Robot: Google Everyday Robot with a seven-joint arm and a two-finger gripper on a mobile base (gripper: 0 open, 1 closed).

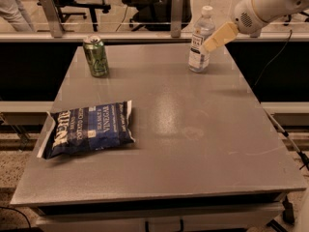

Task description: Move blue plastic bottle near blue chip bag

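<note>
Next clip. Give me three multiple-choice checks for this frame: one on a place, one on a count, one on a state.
1. Where is the end effector?
A) beside the blue plastic bottle, at the far right of the table
B) at the table's near left corner
C) below the table

2. How many things are on the table?
A) two
B) three
C) five

3. How does the green can stand?
A) upright
B) on its side
C) crushed flat

Answers:
1 A: it shows at the bottle's right side, near the far edge.
2 B: the bottle, the can and the blue chip bag.
3 A: its top faces up.
</note>
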